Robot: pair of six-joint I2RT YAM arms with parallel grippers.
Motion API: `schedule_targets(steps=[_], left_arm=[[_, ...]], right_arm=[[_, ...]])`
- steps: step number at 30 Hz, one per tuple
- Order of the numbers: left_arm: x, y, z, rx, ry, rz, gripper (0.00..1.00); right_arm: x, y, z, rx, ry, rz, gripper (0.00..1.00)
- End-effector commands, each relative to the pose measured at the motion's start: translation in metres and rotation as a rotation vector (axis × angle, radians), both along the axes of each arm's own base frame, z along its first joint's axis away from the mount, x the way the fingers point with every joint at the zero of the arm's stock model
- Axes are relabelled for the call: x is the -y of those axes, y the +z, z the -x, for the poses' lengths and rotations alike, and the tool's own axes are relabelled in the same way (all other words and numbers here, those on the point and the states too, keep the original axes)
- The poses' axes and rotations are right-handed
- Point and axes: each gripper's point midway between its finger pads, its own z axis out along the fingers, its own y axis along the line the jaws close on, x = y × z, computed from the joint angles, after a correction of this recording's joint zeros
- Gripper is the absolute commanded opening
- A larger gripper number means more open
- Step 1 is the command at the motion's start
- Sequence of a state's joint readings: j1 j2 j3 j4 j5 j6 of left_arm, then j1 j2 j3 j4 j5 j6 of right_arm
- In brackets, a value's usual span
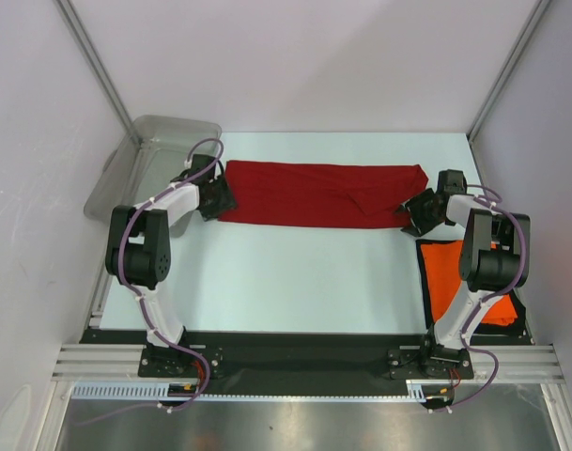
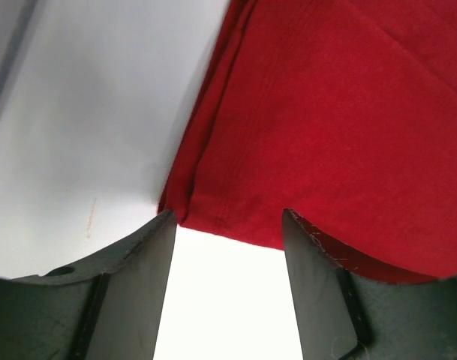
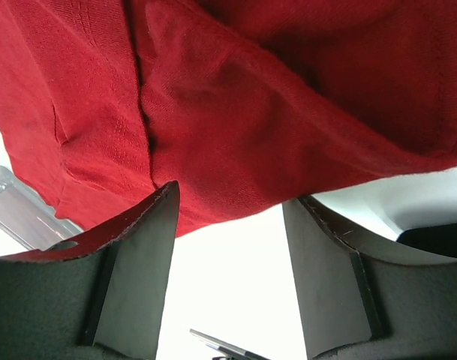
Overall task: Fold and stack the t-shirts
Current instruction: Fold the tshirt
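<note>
The dark red t-shirt (image 1: 323, 194) lies folded into a long band across the far middle of the table. At its left end sits my left gripper (image 1: 222, 195), open, and its fingertips (image 2: 162, 225) just reach the hem (image 2: 228, 225) with bare table between them. My right gripper (image 1: 412, 214) is open at the band's right end. There the rumpled red cloth (image 3: 251, 90) hangs just past its tips (image 3: 166, 196), and nothing is between the fingers. The bright orange t-shirt (image 1: 445, 272) lies flat at the right front, partly under the right arm.
A translucent grey tub (image 1: 163, 141) stands at the back left corner, just behind the left arm. White walls and slanted metal posts (image 1: 93, 56) close in the table. A black strip (image 1: 295, 346) runs along the near edge between the arm bases.
</note>
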State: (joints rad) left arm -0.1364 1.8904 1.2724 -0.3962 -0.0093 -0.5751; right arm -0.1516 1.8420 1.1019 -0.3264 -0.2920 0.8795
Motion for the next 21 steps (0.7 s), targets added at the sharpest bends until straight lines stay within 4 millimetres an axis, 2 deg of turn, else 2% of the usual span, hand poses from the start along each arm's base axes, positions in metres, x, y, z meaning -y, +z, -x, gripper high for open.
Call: schedule_targets(steps=[1,3,4,8,15,17,19,20,21], left_arm=[[-0.026,0.009,0.005,-0.014,0.039,-0.096,0.63],[-0.024,0.019,0.001,0.026,-0.004,-0.128,0.61],[-0.015,0.029,-0.001,0.063,-0.038,-0.146,0.61],[-0.007,0.047,-0.005,0.129,-0.106,-0.229,0.6],[-0.015,0.054,0.0,0.145,0.015,-0.239,0.57],[-0.013,0.059,-0.002,0.155,0.031,-0.244,0.59],[-0.009,0.056,0.004,0.126,0.097,-0.188,0.59],[-0.007,0.052,0.007,0.109,0.117,-0.164,0.47],[-0.004,0.051,0.008,0.098,0.133,-0.144,0.4]], right_arm=[[0.006,-0.011,-0.003,-0.026,-0.017,0.047,0.62],[0.007,-0.009,-0.004,-0.02,-0.017,0.05,0.62],[0.007,-0.01,-0.004,-0.021,-0.015,0.051,0.62],[0.007,-0.011,-0.005,-0.022,-0.01,0.052,0.63],[0.007,-0.009,-0.01,-0.017,0.0,0.056,0.63],[0.006,-0.006,-0.013,-0.015,0.009,0.057,0.63],[0.005,-0.004,-0.014,-0.013,0.018,0.057,0.63],[0.005,-0.001,-0.017,-0.004,0.023,0.058,0.63],[0.006,-0.001,-0.017,-0.004,0.022,0.056,0.63]])
